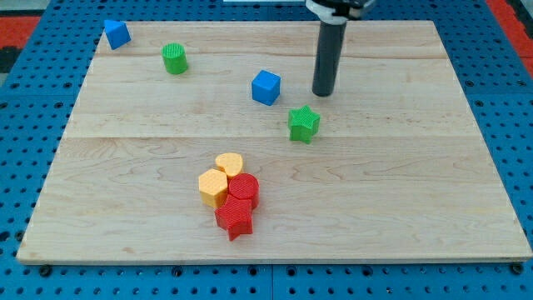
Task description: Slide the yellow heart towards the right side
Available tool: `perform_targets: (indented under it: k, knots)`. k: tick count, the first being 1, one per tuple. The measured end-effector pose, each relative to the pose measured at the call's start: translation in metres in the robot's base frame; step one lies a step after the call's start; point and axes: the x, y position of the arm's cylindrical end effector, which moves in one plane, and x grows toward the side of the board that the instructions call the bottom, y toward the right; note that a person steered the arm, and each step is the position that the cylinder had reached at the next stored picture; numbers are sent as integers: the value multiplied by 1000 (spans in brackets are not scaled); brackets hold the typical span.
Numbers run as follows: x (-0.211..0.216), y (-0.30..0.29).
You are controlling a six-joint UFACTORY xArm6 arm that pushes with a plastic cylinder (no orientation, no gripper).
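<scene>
Camera view: my tip (322, 92) right of blue cube (266, 87) & behind green star (304, 124), no pincer.

i can read no writing, label, brand, number or sign anywhere here. the wooden board (416, 167) shows only plain grain, the blue pegboard (33, 50) around it carries only rows of holes, and the blocks i can see show bare ribbed faces with no marks. my rod is plain dark with nothing printed on it.
</scene>
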Motion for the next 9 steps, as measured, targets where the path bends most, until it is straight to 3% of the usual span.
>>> perform_targets:
  k: [2,3,4,5,6,7,9]
  knots:
    - [-9,-97]
    - [-55,-107]
    - [-86,-165]
    - [-83,-218]
    - [-82,-211]
    - [-80,-150]
    - [-22,-81]
